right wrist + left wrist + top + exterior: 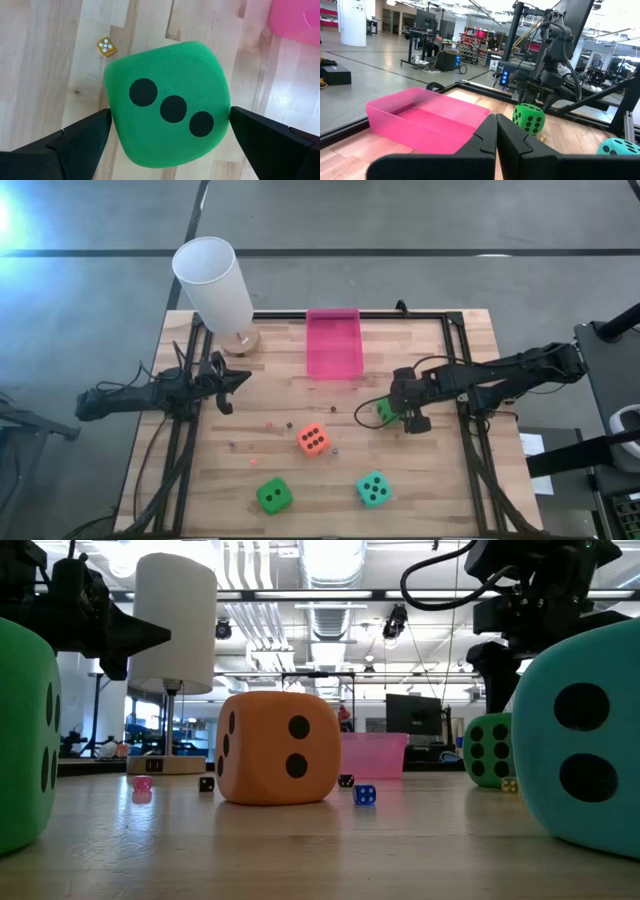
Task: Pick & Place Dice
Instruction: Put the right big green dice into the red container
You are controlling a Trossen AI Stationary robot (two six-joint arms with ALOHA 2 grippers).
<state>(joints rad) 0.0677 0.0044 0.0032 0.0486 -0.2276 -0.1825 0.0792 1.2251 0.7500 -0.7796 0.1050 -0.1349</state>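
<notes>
Seen from above, my workspace is a wooden table [420,470], and I place everything by the pink bin [333,343] at its far middle edge.

Well to the left of the bin, my left gripper [238,383] hovers above the wood with its fingers pressed together, holding nothing. Beyond it, also left of the bin, a white lamp [215,285] stands on a round wooden base at the table's far edge.

On my side of the bin and a little left of it, one green die [273,495] lies near the table's near edge. The orange-red die [312,439] sits almost straight in front of the bin, about midway across the table, with several tiny dice [289,423] scattered around it. The teal die [373,489] lies near the front edge, slightly right of the bin.

Right of the bin and a little nearer to me, my right gripper [397,413] is down over the second green die [170,115]. My fingers [75,140] stand wide apart, one on each side of it, just beside its faces. Three dark pips face my wrist camera. A tiny yellow die [105,46] lies just beside it on the wood.
</notes>
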